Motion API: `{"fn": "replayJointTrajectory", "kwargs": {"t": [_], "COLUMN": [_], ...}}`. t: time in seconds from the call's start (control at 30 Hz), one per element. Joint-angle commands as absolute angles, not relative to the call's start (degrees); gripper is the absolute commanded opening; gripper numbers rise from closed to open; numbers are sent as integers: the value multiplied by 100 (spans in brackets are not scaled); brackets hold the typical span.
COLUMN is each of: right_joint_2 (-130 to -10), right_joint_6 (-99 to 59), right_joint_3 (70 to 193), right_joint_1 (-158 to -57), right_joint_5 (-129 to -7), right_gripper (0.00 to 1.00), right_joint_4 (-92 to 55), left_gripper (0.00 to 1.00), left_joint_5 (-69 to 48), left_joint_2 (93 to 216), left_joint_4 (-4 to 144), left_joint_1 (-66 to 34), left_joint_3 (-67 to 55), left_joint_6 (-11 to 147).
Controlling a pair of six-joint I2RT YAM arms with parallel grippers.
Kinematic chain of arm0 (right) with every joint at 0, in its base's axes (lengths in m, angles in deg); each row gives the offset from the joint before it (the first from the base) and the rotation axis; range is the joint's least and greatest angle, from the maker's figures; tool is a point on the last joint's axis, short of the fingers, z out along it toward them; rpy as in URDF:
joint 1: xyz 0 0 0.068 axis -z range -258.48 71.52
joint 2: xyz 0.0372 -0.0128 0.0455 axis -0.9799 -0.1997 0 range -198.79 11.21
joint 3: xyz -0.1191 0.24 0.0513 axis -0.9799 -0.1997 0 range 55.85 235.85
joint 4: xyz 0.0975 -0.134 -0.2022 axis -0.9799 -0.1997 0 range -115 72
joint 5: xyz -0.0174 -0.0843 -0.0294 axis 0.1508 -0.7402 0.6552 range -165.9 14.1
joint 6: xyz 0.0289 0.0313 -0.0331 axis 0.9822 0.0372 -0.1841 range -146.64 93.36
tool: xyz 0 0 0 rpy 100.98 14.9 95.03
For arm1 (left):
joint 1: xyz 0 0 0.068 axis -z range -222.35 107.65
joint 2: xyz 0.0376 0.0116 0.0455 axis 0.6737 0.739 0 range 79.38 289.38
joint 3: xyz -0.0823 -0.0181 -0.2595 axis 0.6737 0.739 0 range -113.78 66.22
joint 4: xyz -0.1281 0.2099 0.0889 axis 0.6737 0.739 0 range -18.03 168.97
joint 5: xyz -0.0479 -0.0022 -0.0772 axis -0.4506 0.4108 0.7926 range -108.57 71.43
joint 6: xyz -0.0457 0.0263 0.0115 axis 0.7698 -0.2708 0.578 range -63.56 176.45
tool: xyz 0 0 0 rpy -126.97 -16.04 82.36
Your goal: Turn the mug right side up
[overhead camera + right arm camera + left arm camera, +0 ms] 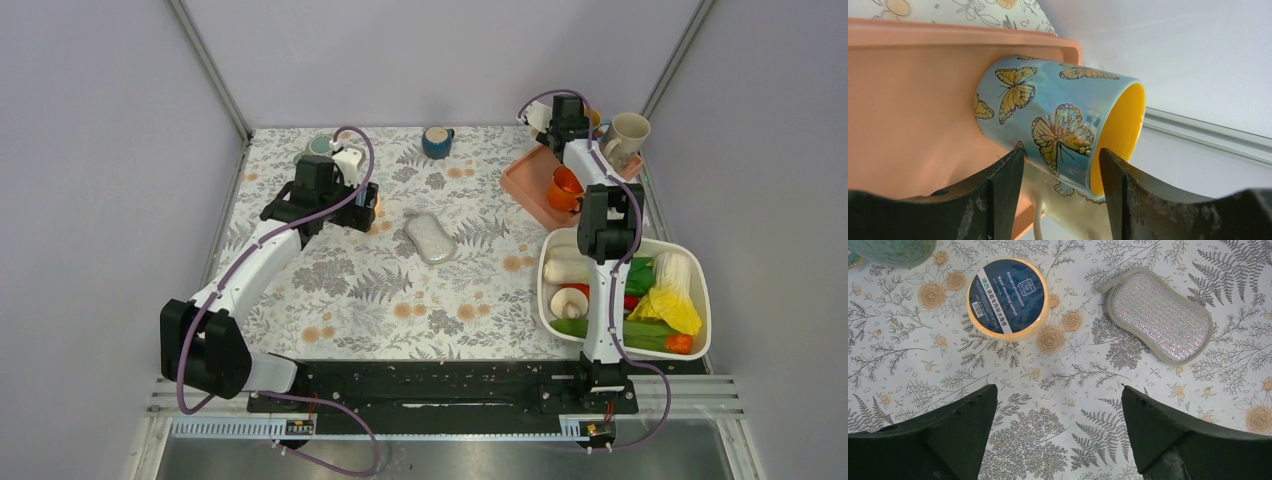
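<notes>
One butterfly mug point(1048, 100) stands upright on tray point(908, 100), mouth up; right jaws straddle it, grip unclear.

Mug point(1058, 120) on the tray point(908, 100): pale blue, orange-yellow butterflies with dark outlines, yellow inside. Tray salmon pink. Orange cup point(565, 188) on it. Left of tray: cloth point(1048, 385) white with grey ferns and tan roses, pad point(1160, 315) glittery silver with grey edge, round pack point(1007, 297) navy label with yellow rim. Far cup point(627, 135) right of tray: probably cream.
</notes>
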State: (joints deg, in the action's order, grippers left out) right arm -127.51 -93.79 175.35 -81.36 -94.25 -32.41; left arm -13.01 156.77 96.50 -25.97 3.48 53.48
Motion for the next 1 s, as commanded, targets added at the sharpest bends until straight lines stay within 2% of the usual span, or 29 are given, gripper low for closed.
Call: {"fn": "replayJointTrajectory", "kwargs": {"t": [0.0,0.1,0.23,0.5,0.8,0.97], "right_joint_2": [-12749,-12690,-12451,-11465,-10299,-9636], "right_joint_6": [-9853,-9723,-9545,-8998,-7636,-7018], "right_joint_3": [17653,17672,17675,17350,17121,16801], "right_joint_1": [-8082,-8084,-8157,-8365,-8605,-8905], "right_joint_5": [-9376,-9470,-9550,-9373,-8722,-8409], "right_gripper": [65,68,76,99,100,99], "right_joint_4": [-2777,-2772,-2799,-2958,-3732,-4057], "left_gripper": [96,96,97,99,99,99], "left_joint_5": [-1331,-1301,-1200,-535,-1178,-622], "left_joint_2": [15742,15764,15751,15851,16882,17828], "left_joint_4": [9568,9555,9522,9899,10968,11857], "left_joint_1": [-2618,-2618,-2618,-2625,-2983,-3431], "left_joint_3": [32,10,45,-75,-1655,-3086], "left_joint_6": [5276,5243,5210,4383,4637,4474]}}
